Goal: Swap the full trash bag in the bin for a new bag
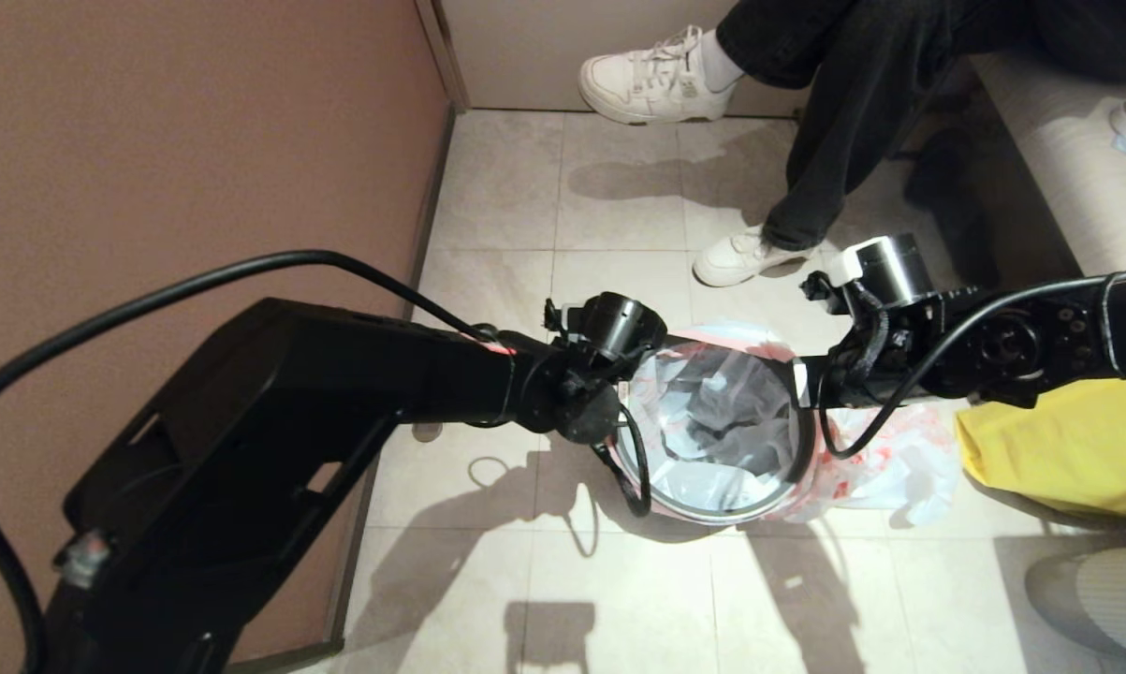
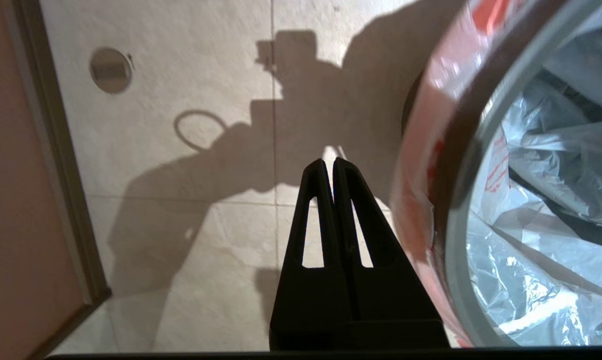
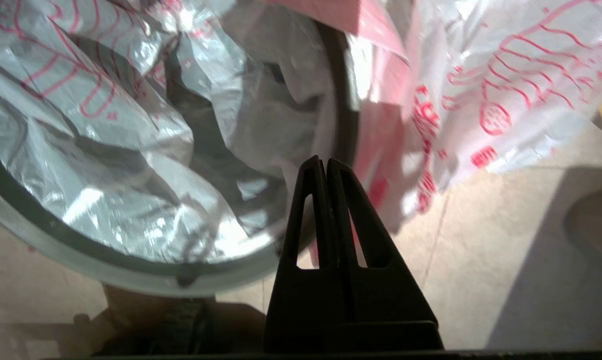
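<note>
The bin [image 1: 712, 513] stands on the tiled floor with a grey hoop [image 2: 461, 210] on its rim. The bag lining it shows only crumpled film, so I take it for the new bag [image 1: 712, 412]; its pink-red edge [image 2: 421, 150] folds over the rim. A like bag with red print [image 1: 890, 459] lies on the floor against the bin's right side; its contents do not show, so the full trash bag cannot be picked out. My left gripper [image 2: 329, 161] is shut and empty just outside the left rim. My right gripper [image 3: 321, 159] is shut and empty over the right rim.
A brown wall [image 1: 197, 140] runs close along the left. One of a seated person's white shoes [image 1: 656, 80] [image 1: 740, 257] rests on the floor behind the bin; the other is held up in the air. Something yellow [image 1: 1059, 449] lies at the right. A round metal disc [image 2: 110, 70] sits in the floor near the wall.
</note>
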You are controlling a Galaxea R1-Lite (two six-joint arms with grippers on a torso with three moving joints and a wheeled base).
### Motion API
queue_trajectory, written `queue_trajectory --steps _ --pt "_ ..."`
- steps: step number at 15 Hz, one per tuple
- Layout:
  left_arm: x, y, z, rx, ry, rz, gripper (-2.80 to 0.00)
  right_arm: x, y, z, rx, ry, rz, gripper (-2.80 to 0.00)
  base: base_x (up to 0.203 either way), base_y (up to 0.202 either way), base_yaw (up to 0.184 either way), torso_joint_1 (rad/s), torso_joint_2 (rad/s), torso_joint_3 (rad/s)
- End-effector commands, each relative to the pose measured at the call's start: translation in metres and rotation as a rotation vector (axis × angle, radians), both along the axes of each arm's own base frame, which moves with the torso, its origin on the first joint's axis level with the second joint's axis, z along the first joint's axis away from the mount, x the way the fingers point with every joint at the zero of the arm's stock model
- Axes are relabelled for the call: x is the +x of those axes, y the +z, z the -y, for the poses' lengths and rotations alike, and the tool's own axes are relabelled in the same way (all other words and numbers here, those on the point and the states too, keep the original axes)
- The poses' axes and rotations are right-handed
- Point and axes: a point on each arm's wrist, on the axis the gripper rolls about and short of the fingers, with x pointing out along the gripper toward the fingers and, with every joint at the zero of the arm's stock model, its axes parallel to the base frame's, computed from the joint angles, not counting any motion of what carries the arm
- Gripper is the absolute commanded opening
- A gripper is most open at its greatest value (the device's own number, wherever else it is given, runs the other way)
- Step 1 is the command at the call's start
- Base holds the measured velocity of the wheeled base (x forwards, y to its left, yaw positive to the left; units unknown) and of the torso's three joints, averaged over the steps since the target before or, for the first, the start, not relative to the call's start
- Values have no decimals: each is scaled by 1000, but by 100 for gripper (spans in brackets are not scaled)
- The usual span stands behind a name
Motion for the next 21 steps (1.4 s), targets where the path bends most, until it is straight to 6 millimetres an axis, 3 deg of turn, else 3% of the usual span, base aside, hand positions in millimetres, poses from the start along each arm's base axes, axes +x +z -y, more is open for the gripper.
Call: queue_trajectory --steps 1,5,8,12,17,21 --pt "-4 35 -21 -27 10 46 -280 -26 33 12 10 -20 57 -280 0 0 0 0 0 0" --pt "10 95 -62 -131 -235 87 -280 -50 63 60 4 -176 127 -280 0 0 0 0 0 0" --pt "-6 128 -87 -191 -314 119 -280 -73 79 80 23 -287 188 -280 0 0 0 0 0 0" --pt "-69 162 -123 -232 -360 147 -280 -146 111 107 68 -391 333 -280 0 0 0 0 0 0" --pt "-160 176 -188 -151 -280 219 -280 -241 110 131 84 -516 417 -280 0 0 0 0 0 0" --pt "-217 188 -239 82 -112 352 -280 -296 101 137 73 -618 455 -280 0 0 0 0 0 0"
